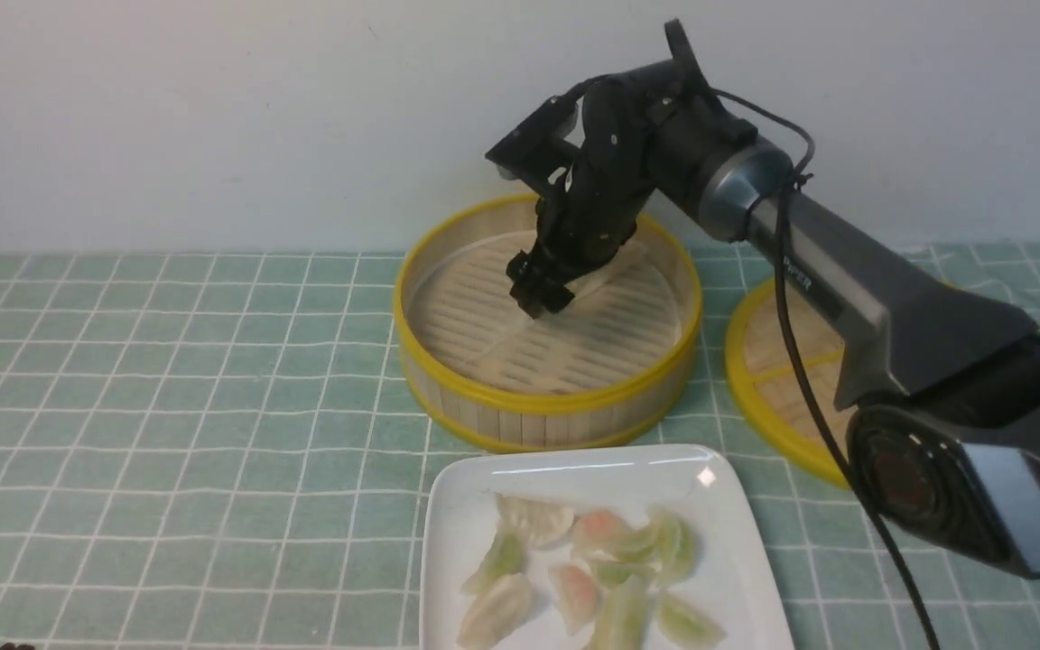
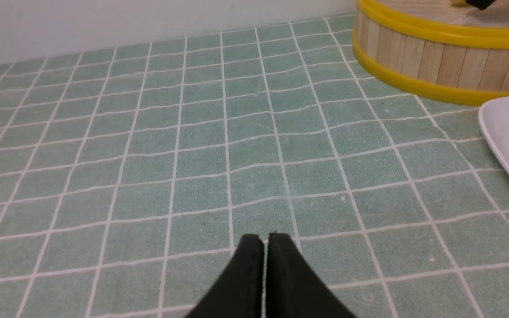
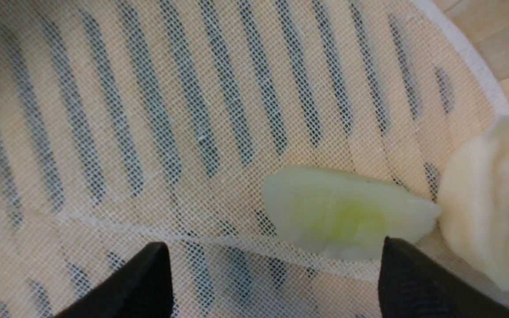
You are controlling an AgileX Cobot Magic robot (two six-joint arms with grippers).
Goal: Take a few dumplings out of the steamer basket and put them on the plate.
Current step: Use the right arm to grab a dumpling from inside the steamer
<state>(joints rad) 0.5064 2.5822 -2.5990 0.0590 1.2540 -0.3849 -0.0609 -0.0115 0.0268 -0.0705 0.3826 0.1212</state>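
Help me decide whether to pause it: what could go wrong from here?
The green-filled dumpling lies near one of the open jaws, not centred, so closing may clip it. It seems to touch a paler dumpling, which might drag along. The plate is already crowded, so a drop could land on others.

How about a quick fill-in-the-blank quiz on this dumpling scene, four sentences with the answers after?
1. The right gripper hangs inside the basket with its jaws ____.
2. The left gripper is ____ and holds nothing.
3. The right wrist view shows ____ dumplings in the basket.
4. The flat lid lies on the basket's ____ side.

Missing words: open; shut; two; right.
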